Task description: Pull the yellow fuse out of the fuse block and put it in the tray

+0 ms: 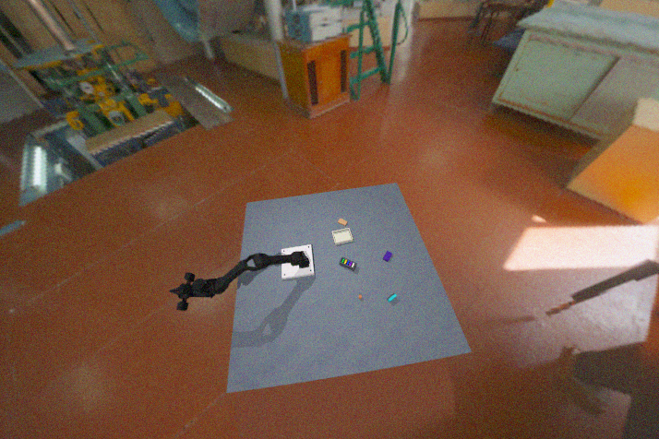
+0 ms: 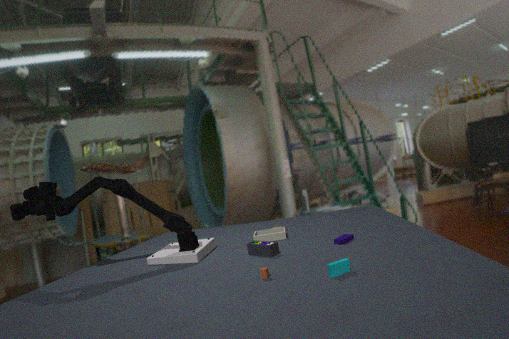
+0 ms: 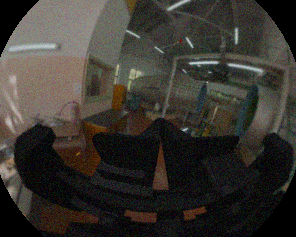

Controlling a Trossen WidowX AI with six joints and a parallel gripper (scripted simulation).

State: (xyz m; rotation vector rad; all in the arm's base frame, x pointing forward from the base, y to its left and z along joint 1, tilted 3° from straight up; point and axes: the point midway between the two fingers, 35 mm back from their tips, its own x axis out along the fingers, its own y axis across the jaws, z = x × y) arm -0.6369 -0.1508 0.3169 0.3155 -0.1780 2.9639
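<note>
Gripper (image 1: 177,292) closed, nothing held, raised beyond mat (image 1: 289,356) edge, well apart from fuse block (image 1: 347,263); yellow fuse (image 1: 346,262) seated in block among other fuses; tray (image 1: 341,236) just beyond block; no legible writing or labels.

My arm (image 2: 135,197) and my pincer (image 3: 159,159) are looking like matt black plastic. My white base plate (image 2: 159,257) is showing a smooth, dull finish. The grey mat (image 1: 341,336) is reading flat and matt, while the brown floor (image 1: 134,361) is shining glossy.
</note>
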